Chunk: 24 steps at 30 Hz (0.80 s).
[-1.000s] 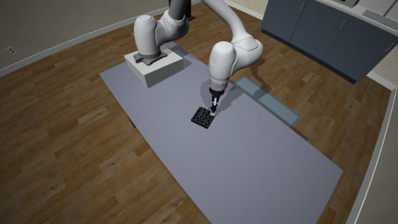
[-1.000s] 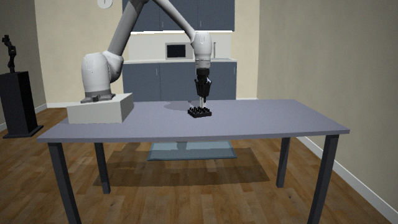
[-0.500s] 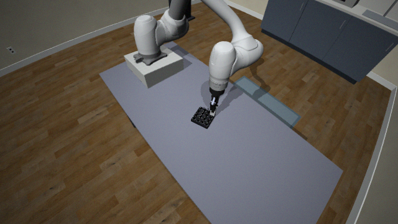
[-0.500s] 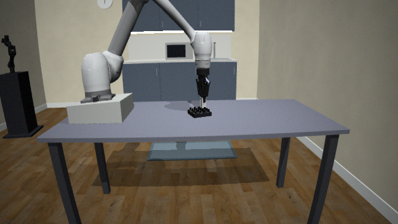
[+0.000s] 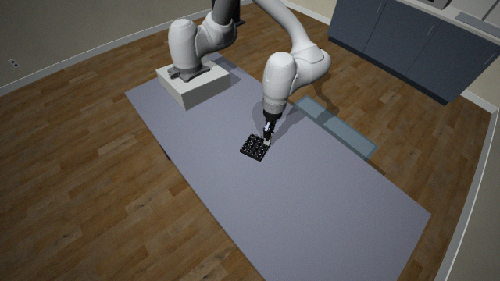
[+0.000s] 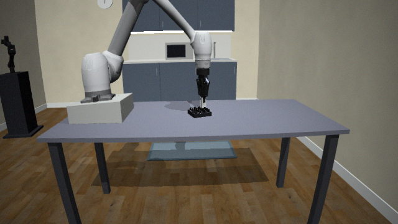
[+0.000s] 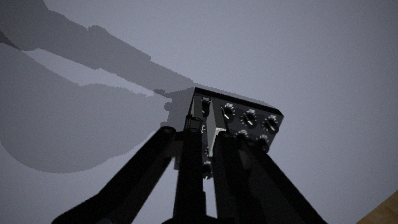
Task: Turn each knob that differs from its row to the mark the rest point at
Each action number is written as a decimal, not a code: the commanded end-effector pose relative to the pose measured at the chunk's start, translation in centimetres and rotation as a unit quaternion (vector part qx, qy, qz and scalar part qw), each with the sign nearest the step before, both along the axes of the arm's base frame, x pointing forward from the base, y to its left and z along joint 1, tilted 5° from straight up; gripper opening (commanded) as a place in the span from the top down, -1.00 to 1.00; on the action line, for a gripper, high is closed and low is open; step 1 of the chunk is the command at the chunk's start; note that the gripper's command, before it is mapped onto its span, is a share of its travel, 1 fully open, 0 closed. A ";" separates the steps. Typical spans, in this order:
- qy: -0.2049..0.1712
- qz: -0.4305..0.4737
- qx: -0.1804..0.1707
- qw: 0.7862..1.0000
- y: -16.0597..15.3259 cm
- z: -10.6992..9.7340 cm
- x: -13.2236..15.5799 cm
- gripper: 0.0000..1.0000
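Note:
The black knob box (image 5: 250,155) (image 6: 203,116) (image 7: 252,102) stands flat on the table, with rows of black knobs on top. My gripper (image 5: 267,143) (image 6: 203,106) (image 7: 203,109) points down at the box's corner, on the right in the top view. Its light pads stand close together on either side of the corner knob (image 7: 205,107), seemingly shut on it. Three more knobs of that edge line show to its right in the wrist view. The fingers hide several other knobs. Names, socket and most white lines are too small or dark to read.
The table (image 5: 312,187) (image 6: 267,121) carries the box and the robot's pale base block (image 5: 203,90) (image 6: 94,113). The arm's shadow falls beside the box. A blue-grey glass panel (image 5: 345,134) (image 6: 193,150) shows beyond the table's edge, below its top.

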State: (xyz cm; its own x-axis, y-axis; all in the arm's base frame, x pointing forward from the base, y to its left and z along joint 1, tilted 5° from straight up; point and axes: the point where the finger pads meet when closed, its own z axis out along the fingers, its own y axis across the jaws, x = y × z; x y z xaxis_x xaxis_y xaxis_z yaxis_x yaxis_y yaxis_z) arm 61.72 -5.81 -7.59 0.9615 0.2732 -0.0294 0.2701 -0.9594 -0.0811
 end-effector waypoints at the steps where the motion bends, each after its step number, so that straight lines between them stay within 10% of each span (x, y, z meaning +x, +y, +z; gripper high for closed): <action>1: 0.000 0.000 0.000 1.000 0.0 0.0 0.0 0.90; 24: 0.000 0.000 0.000 1.000 0.0 0.0 0.0 0.77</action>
State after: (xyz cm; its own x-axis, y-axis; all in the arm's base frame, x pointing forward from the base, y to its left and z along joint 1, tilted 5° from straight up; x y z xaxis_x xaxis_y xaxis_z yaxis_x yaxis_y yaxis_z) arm 61.72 -5.81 -7.60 0.9618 0.2722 -0.0295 0.2692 -0.9597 -0.0810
